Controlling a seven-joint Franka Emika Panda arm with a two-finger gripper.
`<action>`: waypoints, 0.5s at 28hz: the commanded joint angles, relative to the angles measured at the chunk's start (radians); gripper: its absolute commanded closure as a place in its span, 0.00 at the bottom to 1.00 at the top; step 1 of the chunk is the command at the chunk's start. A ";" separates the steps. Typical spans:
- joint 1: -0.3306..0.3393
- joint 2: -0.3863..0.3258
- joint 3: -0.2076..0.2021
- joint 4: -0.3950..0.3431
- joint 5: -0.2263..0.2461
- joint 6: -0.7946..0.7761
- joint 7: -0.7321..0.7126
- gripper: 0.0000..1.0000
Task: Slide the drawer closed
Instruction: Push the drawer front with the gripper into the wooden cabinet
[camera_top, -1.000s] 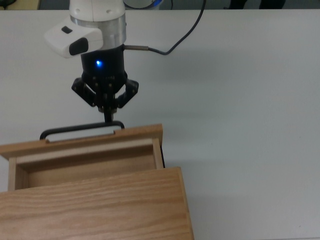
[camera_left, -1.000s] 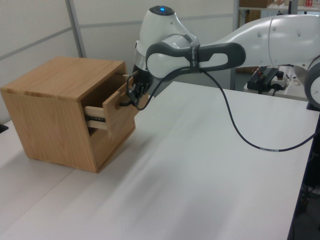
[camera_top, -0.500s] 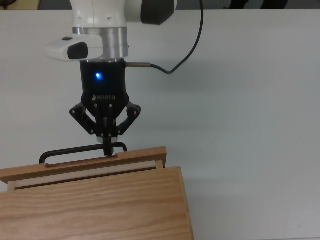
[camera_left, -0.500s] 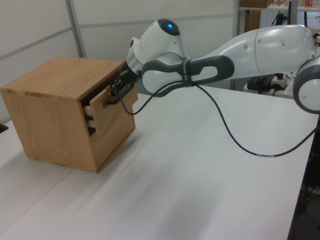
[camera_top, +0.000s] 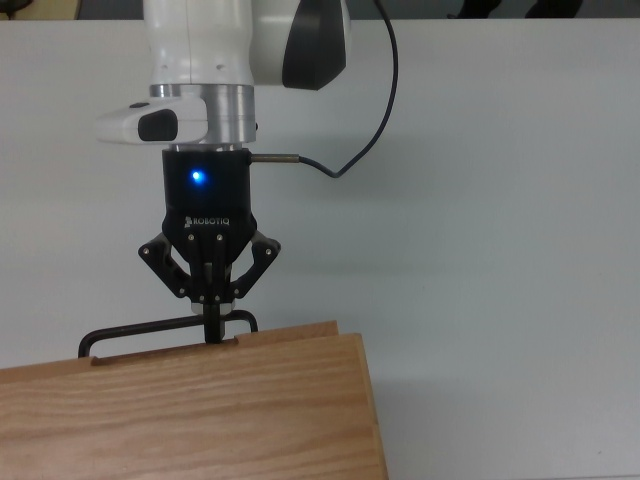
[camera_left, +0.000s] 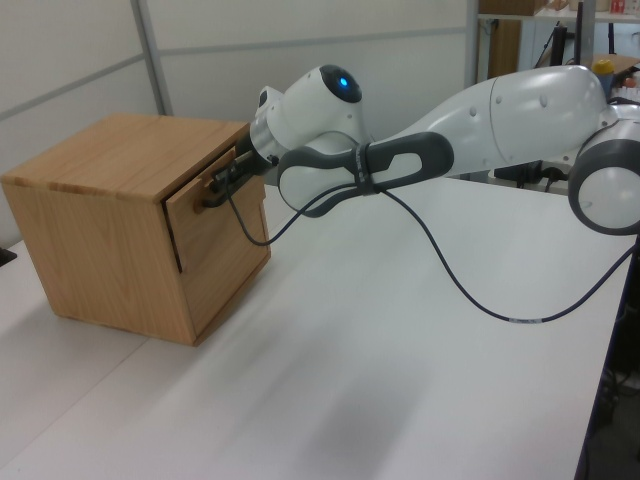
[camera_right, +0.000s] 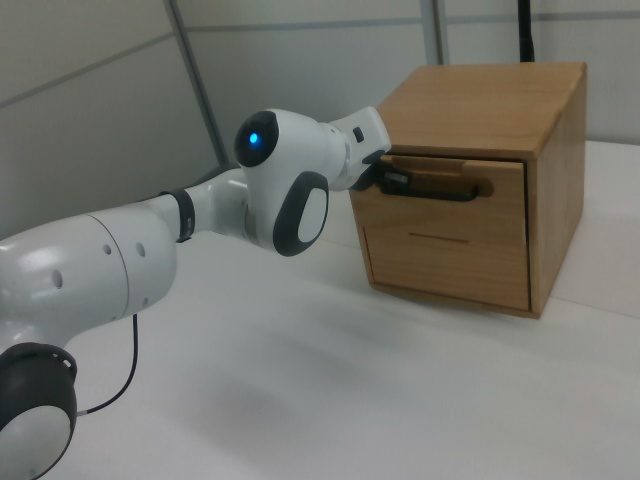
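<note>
Drawer (camera_left: 215, 225) sits nearly flush in the cabinet (camera_left: 105, 225), at the left view's left, only a thin gap showing along its edge. The end effector (camera_top: 212, 322), fingers pinched together and holding nothing, presses its tips against the drawer front. To finish well, I'd keep the push straight along the drawer's travel, centred on the handle, and ease off once the front meets the cabinet face. The white tabletop (camera_left: 400, 350) stretches right; pale wall panels stand behind.
</note>
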 joint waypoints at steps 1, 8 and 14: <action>0.016 0.039 -0.002 -0.003 0.019 0.081 -0.011 1.00; 0.020 0.049 -0.002 -0.003 0.017 0.115 -0.011 1.00; 0.020 0.066 -0.002 -0.003 0.016 0.117 -0.011 1.00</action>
